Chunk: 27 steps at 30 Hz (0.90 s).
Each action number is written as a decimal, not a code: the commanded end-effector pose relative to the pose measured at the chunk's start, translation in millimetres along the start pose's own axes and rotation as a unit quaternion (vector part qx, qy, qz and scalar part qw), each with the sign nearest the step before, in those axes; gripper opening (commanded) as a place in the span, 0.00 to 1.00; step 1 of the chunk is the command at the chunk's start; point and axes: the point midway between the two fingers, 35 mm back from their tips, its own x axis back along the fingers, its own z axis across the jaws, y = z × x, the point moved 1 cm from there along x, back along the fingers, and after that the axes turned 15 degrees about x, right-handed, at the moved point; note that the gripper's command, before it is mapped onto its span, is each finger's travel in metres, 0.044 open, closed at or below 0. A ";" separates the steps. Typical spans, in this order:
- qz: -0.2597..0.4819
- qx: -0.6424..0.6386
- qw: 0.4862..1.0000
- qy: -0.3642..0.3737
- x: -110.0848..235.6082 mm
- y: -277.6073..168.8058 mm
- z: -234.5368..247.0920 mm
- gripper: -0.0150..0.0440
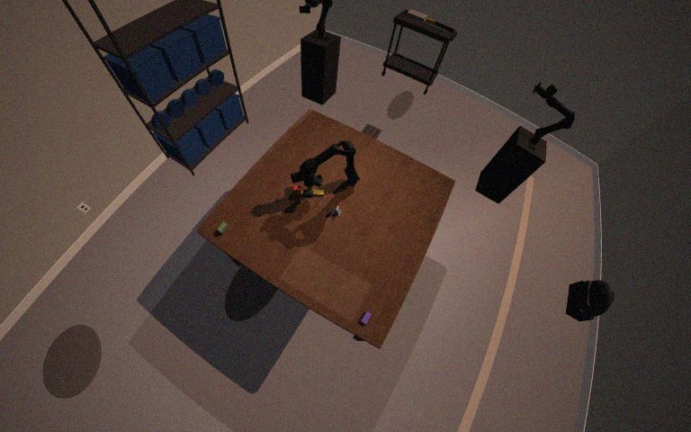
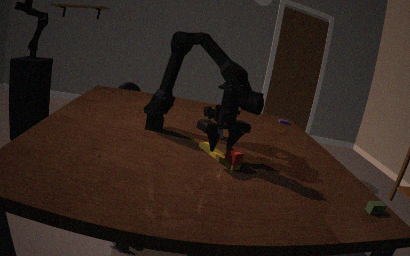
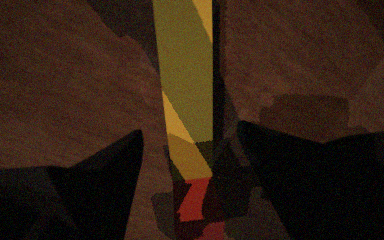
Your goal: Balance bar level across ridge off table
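Observation:
The yellow bar [image 1: 318,193] [image 2: 205,145] [image 3: 186,75] lies flat on the table, with a red block [image 1: 297,187] [image 2: 237,157] [image 3: 194,200] on one end. My gripper [image 2: 220,149] [image 3: 190,131] is open above the bar near the red block. In the wrist view its fingertips stand on either side of the bar, with gaps between; nothing is held. The ridge, a small grey-white piece [image 1: 336,210], stands on the table apart from the bar. In the exterior view it is mostly hidden behind the fingers.
A green block [image 1: 221,228] [image 2: 376,208] lies near one table corner. A purple block [image 1: 365,318] [image 2: 284,121] lies near another corner. The wooden table [image 1: 397,203] [image 2: 105,175] carries the arm's base. Shelves, a cart and other arms on pedestals stand off the table.

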 end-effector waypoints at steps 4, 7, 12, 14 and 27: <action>-0.003 0.002 1.000 -0.002 -13.1 0.9 -0.4 0.79; -0.003 0.002 1.000 -0.002 -17.7 1.1 -0.4 0.79; -0.003 0.002 1.000 -0.002 -18.8 1.2 -0.3 0.79; -0.003 0.002 1.000 -0.002 -18.8 1.2 -0.3 0.79; -0.002 0.000 1.000 0.000 -18.3 1.2 0.1 0.57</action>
